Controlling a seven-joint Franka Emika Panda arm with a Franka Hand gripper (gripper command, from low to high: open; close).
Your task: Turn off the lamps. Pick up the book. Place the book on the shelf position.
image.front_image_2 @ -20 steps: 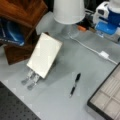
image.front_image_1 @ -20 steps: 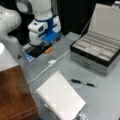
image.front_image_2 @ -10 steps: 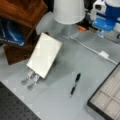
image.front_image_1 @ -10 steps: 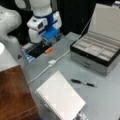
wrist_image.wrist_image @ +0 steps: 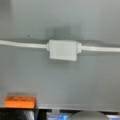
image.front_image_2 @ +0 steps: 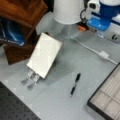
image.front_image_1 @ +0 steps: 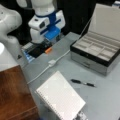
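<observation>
**Observer A:** Where is the gripper (image.front_image_1: 51, 34) standing?

**Observer B:** It is hanging at the far edge of the grey tabletop (image.front_image_1: 105, 100), above the white cable (image.front_image_1: 37, 75). The wrist view is looking straight down on the cable's inline switch (wrist_image.wrist_image: 63, 50), with an orange block (wrist_image.wrist_image: 19, 102) showing at the bottom edge. Whether the claw is wide or narrow, I cannot tell. It is holding nothing that I can see.

**Observer A:** And the book?

**Observer B:** The book (image.front_image_1: 61, 98) is resting on the table, well apart from the gripper and just beside the reddish-brown cabinet (image.front_image_1: 15, 95). Its cover is showing white and faintly lined, with a wire coil running along one long edge. In a front view the book (image.front_image_2: 45, 58) is sitting tilted, with metal feet (image.front_image_2: 30, 80) protruding below its lower edge. The cabinet top is bearing no book.

**Observer A:** Anything nearby?

**Observer B:** A black pen (image.front_image_1: 82, 83) is lying between the book and the open compartment case (image.front_image_1: 97, 53).
</observation>
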